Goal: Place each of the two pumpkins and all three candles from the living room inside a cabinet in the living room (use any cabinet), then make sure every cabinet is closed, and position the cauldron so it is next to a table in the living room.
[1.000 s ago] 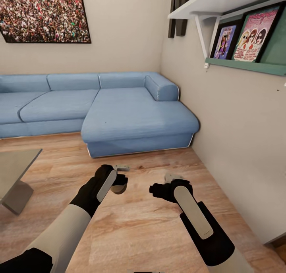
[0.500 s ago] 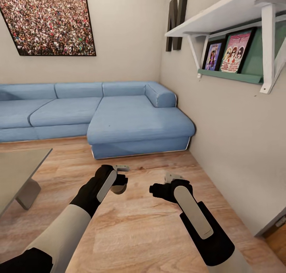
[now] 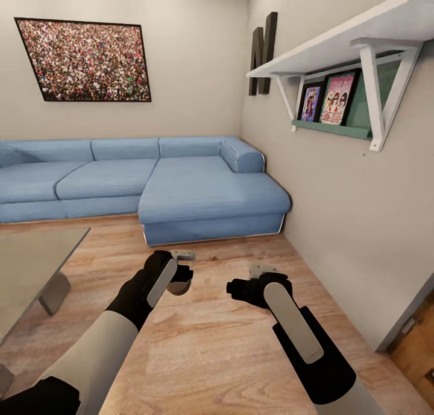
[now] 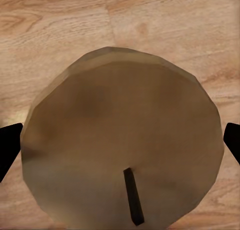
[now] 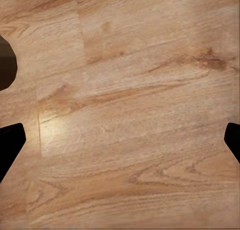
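The room has plain beige walls (image 3: pixel 193 53) and a light wood floor (image 3: pixel 211 342). A long blue corner sofa (image 3: pixel 181 186) stands against the back wall, below a framed picture of a crowd (image 3: pixel 84 60). On the right wall a white shelf (image 3: pixel 337 38) sits on brackets, with a green ledge (image 3: pixel 331 128) under it that carries two framed posters. A grey tabletop (image 3: pixel 30 264) shows at the left edge.

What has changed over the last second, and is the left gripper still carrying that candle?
Only the view has shifted: the camera has turned, so the sofa, shelf and grey table sit differently in frame. The left gripper still holds the candle; the right gripper stays open over the floor.
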Controlling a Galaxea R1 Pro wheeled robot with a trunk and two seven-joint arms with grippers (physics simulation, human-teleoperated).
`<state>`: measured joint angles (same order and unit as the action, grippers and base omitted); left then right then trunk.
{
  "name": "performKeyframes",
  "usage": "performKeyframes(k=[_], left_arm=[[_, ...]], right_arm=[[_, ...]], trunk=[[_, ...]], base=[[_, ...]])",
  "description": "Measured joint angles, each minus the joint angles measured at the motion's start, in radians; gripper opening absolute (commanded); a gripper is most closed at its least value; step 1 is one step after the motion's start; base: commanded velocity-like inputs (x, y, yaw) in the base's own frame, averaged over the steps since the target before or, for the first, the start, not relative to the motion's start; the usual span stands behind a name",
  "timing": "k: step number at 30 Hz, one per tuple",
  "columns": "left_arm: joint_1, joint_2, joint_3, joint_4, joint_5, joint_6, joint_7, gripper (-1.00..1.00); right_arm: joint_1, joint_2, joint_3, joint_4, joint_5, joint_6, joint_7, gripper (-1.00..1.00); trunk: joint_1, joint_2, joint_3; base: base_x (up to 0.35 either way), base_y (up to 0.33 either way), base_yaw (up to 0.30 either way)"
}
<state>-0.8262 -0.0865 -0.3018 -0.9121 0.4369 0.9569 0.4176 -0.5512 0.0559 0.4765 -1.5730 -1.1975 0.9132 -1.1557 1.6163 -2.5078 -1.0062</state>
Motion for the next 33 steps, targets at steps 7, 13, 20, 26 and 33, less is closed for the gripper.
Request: performKeyframes(k=[7,13,20,26,33], left_arm=[[0.001,0.000,0.000,-0.002,0.002,-0.001,0.022,-1.00],[0.002,-0.001,0.000,-0.001,0.004,-0.001,0.025,-1.00],[0.002,-0.001,0.000,-0.001,0.003,-0.002,0.026,-1.00],[0.002,-0.001,0.000,-0.001,0.003,-0.002,0.026,-1.00],[0.002,-0.001,0.000,-0.001,0.002,-0.002,0.027,-1.00]], right_arm=[[0.000,-0.001,0.000,0.000,-0.001,0.000,0.000,1.00],[0.000,0.000,0.000,0.000,0.000,0.000,0.000,1.00],[0.000,0.001,0.001,0.000,0.000,0.000,0.000,1.00],[0.000,0.001,0.001,0.000,0.000,0.000,0.000,1.00],[0.000,0.001,0.000,0.000,0.000,0.000,0.000,1.00]], trunk=[[-0.003,0.002,0.027],[-0.006,0.003,0.050],[-0.009,0.005,0.077],[-0.012,0.006,0.101],[-0.015,0.008,0.128]], base=[[-0.309,0.000,0.000],[-0.178,0.000,0.009],[-0.091,0.000,0.136],[-0.263,0.000,0.165],[-0.077,0.000,0.024]])
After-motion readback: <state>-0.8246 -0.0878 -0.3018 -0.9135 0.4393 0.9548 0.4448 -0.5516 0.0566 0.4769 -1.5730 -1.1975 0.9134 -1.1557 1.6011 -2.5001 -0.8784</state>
